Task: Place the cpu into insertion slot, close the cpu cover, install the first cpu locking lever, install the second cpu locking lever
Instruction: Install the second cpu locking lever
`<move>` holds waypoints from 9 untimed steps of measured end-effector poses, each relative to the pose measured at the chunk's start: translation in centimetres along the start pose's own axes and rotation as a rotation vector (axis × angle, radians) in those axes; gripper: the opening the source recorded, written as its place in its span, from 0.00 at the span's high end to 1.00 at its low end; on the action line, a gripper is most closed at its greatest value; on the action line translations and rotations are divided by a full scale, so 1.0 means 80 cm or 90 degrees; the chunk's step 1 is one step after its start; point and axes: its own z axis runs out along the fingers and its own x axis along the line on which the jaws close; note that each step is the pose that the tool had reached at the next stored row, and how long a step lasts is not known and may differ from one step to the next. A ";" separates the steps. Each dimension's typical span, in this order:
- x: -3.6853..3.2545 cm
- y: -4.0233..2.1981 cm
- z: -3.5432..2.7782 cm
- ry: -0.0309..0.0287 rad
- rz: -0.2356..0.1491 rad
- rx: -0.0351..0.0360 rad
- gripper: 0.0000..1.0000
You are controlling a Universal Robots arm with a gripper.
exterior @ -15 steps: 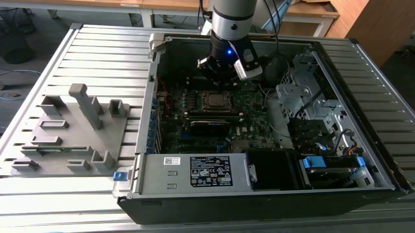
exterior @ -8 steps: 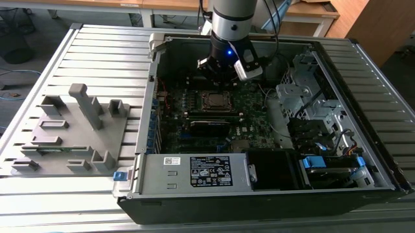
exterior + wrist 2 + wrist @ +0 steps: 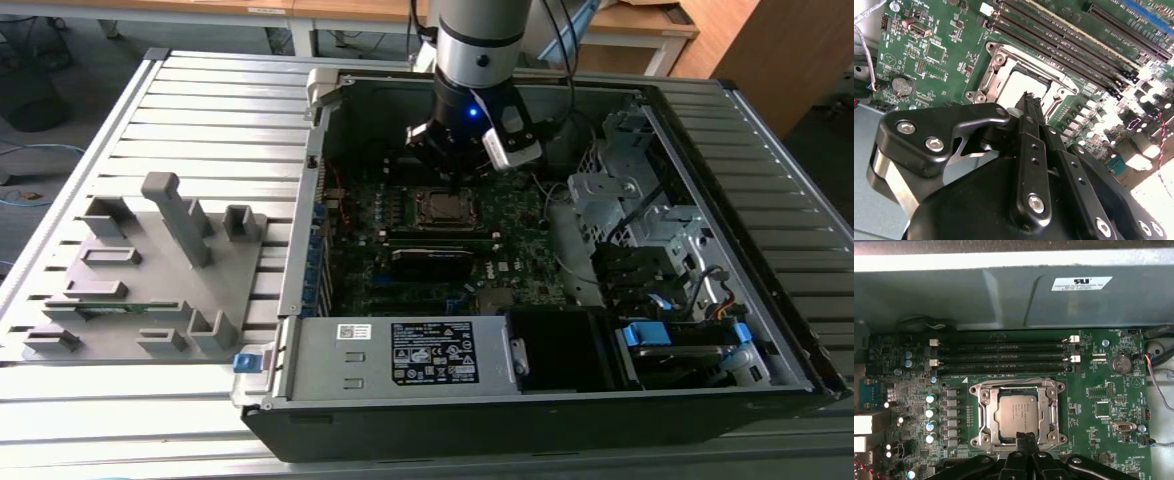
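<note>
gripper [image 3: 1026,438]: fingers together, nothing held, hovering just at the socket's edge
cpu [image 3: 1016,413]: seated flat in the insertion slot [image 3: 985,415], metal top facing up
cpu cover [image 3: 1051,412]: frame lying down around the chip, top visible through its window
memory slots [image 3: 1004,356]: just beside the socket
computer case [image 3: 534,400]: open, lying on the slatted surface [image 3: 147,420]

We note the cpu [image 3: 1016,412] — grey-brown, flat — seated in the insertion slot [image 3: 985,412], silver cpu cover [image 3: 1018,387] closed around it.

Overhead exterior; wrist views near motherboard [image 3: 1104,405]
</note>
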 end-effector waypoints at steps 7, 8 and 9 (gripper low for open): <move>-0.0001 -0.0039 -0.0002 0.0000 0.000 0.0000 0.89; -0.0002 -0.0039 -0.0002 0.0000 0.000 0.0000 0.89; -0.0002 -0.0039 -0.0002 0.0000 0.000 0.0000 0.89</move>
